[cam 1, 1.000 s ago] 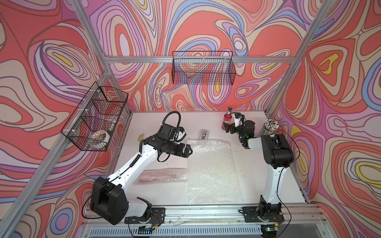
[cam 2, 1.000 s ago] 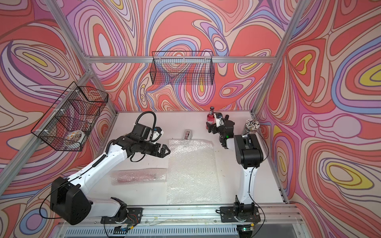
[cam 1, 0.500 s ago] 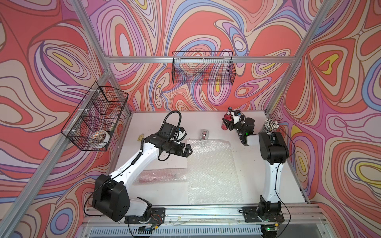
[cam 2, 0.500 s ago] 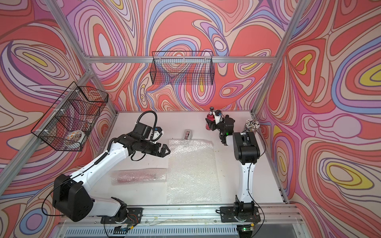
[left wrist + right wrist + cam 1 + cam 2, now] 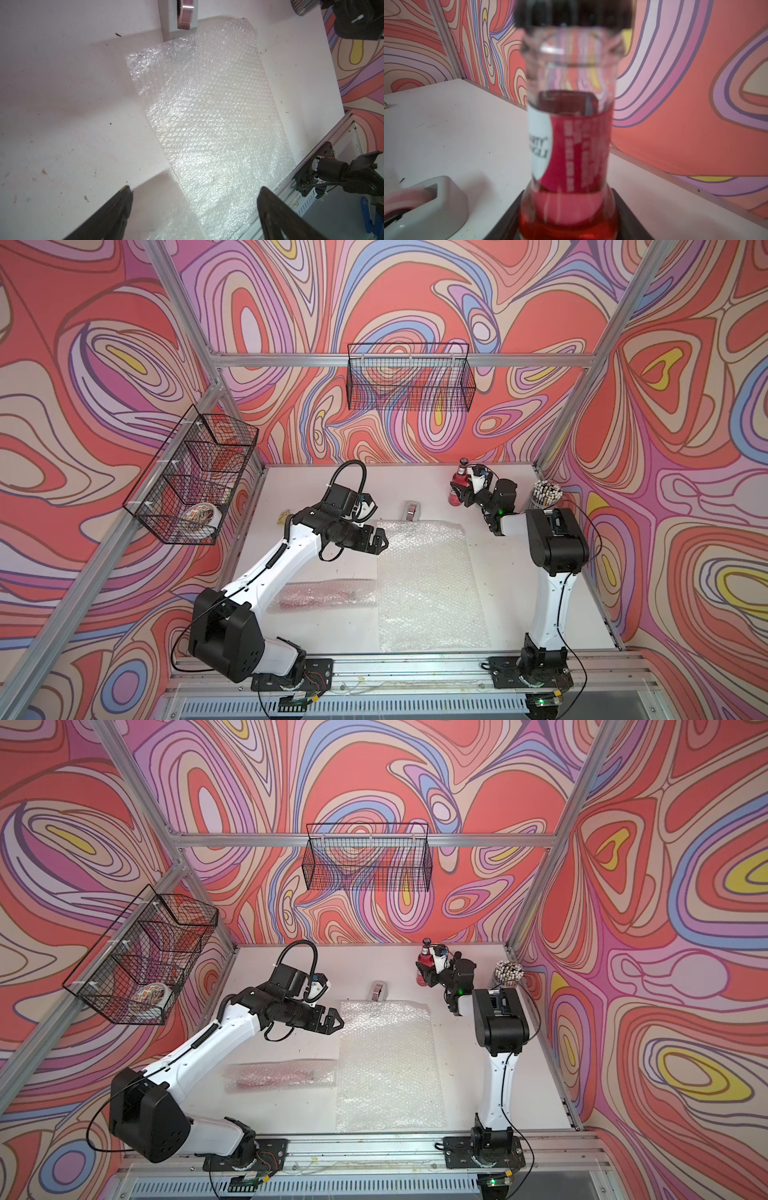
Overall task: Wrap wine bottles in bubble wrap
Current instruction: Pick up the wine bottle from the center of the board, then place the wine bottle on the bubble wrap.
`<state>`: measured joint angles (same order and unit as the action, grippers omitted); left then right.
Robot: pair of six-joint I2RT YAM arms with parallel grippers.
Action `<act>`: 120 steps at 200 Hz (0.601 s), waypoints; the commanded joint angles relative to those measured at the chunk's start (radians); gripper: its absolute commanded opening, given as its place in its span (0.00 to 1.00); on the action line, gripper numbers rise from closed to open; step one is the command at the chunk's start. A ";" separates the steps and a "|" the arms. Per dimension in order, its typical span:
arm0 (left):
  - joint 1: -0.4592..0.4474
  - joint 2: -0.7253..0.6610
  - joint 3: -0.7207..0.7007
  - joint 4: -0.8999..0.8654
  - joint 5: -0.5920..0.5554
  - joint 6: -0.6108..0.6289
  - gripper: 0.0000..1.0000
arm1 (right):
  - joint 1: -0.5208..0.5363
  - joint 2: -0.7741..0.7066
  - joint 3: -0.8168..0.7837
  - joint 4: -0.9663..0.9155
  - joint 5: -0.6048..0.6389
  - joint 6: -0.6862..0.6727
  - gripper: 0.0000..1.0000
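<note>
Top views, near edge: an aluminium rail carries both arm bases. Beyond it we note a white worktop, scuffed and specked.

A flat bubble wrap sheet lies at lower centre, its long side running away from us. At its left edge a wrapped bottle lies on its side, pink showing through the film.

The left fingers hang wide apart above the sheet's far left edge, holding nothing. A grey tape dispenser sits just past the sheet.

Upper right of centre, near the back wall, stands the upright bottle. It is clear glass with red liquid and a dark cap. The dark print on its white label is too blurred for us to read. The right fingers are clamped on its shoulder.

Swirl-patterned walls close the cell. We see a left-wall basket and a back-wall basket.
</note>
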<state>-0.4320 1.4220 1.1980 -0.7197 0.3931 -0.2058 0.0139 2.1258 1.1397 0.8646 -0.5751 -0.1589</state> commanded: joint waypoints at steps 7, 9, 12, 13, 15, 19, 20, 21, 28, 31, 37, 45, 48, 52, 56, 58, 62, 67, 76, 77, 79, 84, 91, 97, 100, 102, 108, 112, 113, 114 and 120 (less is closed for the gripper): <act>0.004 0.004 0.032 -0.035 0.012 0.008 0.95 | 0.001 -0.172 -0.026 0.026 -0.029 -0.042 0.34; 0.005 0.005 0.031 -0.034 0.013 0.008 0.95 | 0.003 -0.181 -0.029 0.017 -0.027 -0.047 0.34; 0.005 0.005 0.031 -0.033 0.014 0.008 0.95 | 0.006 -0.197 -0.038 0.004 -0.023 -0.053 0.33; 0.005 0.005 0.031 -0.032 0.014 0.008 0.95 | 0.008 -0.203 -0.041 -0.001 -0.021 -0.056 0.33; 0.005 0.005 0.031 -0.031 0.014 0.008 0.95 | 0.011 -0.214 -0.048 -0.006 -0.018 -0.061 0.33; 0.005 0.006 0.031 -0.031 0.014 0.007 0.95 | 0.016 -0.240 -0.067 -0.022 -0.009 -0.070 0.32; 0.005 0.006 0.032 -0.031 0.015 0.008 0.95 | 0.017 -0.248 -0.073 -0.025 -0.008 -0.073 0.32; 0.004 0.007 0.032 -0.031 0.016 0.007 0.95 | 0.019 -0.256 -0.077 -0.027 -0.003 -0.076 0.32; 0.004 0.007 0.034 -0.032 0.020 0.006 0.95 | 0.035 -0.309 -0.113 -0.061 0.017 -0.100 0.32; 0.005 0.008 0.035 -0.034 0.022 0.005 0.95 | 0.041 -0.334 -0.127 -0.082 0.027 -0.116 0.32; 0.004 0.006 0.035 -0.033 0.029 0.005 0.95 | 0.060 -0.391 -0.155 -0.134 0.050 -0.158 0.32; 0.005 0.002 0.031 -0.031 0.035 0.003 0.95 | 0.093 -0.472 -0.182 -0.247 0.083 -0.225 0.32; 0.004 0.001 0.031 -0.032 0.036 0.004 0.95 | 0.107 -0.501 -0.186 -0.290 0.097 -0.256 0.32; 0.005 -0.001 0.031 -0.032 0.038 0.006 0.95 | 0.122 -0.536 -0.189 -0.372 0.111 -0.296 0.32; 0.005 -0.003 0.030 -0.035 0.041 0.006 0.95 | 0.145 -0.579 -0.194 -0.453 0.131 -0.341 0.32; 0.005 -0.005 0.029 -0.034 0.044 0.006 0.95 | 0.149 -0.589 -0.196 -0.460 0.139 -0.347 0.32; 0.005 -0.007 0.028 -0.032 0.049 0.007 0.95 | 0.165 -0.622 -0.209 -0.505 0.161 -0.369 0.32; 0.006 -0.011 0.024 -0.027 0.057 0.006 0.95 | 0.184 -0.677 -0.232 -0.547 0.181 -0.385 0.32; 0.006 -0.014 0.019 -0.020 0.069 0.000 0.95 | 0.212 -0.776 -0.264 -0.631 0.208 -0.401 0.32; 0.007 -0.014 0.019 -0.018 0.069 -0.002 0.95 | 0.214 -0.785 -0.264 -0.646 0.211 -0.403 0.32; 0.006 -0.014 0.018 -0.017 0.072 -0.004 0.95 | 0.219 -0.803 -0.265 -0.676 0.216 -0.407 0.32; 0.007 -0.016 0.015 -0.016 0.082 -0.013 0.94 | 0.239 -0.844 -0.261 -0.752 0.232 -0.428 0.32; 0.009 -0.014 0.011 -0.014 0.102 -0.024 0.94 | 0.275 -0.899 -0.258 -0.845 0.265 -0.463 0.32; 0.010 -0.013 0.009 -0.018 0.116 -0.031 0.94 | 0.310 -0.938 -0.255 -0.917 0.303 -0.497 0.32; 0.011 -0.014 0.008 -0.019 0.120 -0.034 0.94 | 0.326 -0.955 -0.250 -0.957 0.321 -0.511 0.32; 0.010 -0.014 0.007 -0.020 0.125 -0.036 0.94 | 0.337 -0.964 -0.244 -0.986 0.335 -0.521 0.32; 0.010 -0.017 0.000 -0.019 0.133 -0.041 0.94 | 0.363 -0.989 -0.222 -1.082 0.360 -0.539 0.32; 0.010 -0.020 -0.006 -0.015 0.137 -0.045 0.94 | 0.378 -1.003 -0.204 -1.141 0.367 -0.542 0.32; 0.010 -0.022 -0.008 -0.014 0.136 -0.045 0.94 | 0.382 -1.007 -0.200 -1.156 0.368 -0.544 0.32; 0.010 -0.023 -0.010 -0.013 0.138 -0.046 0.94 | 0.385 -1.010 -0.196 -1.171 0.368 -0.545 0.32; 0.010 -0.032 -0.024 -0.004 0.143 -0.051 0.94 | 0.405 -1.027 -0.177 -1.247 0.376 -0.549 0.32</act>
<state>-0.4290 1.4212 1.2015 -0.7219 0.4786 -0.2264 0.3500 1.1805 0.8871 0.0093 -0.3260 -0.5869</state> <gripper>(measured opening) 0.938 0.571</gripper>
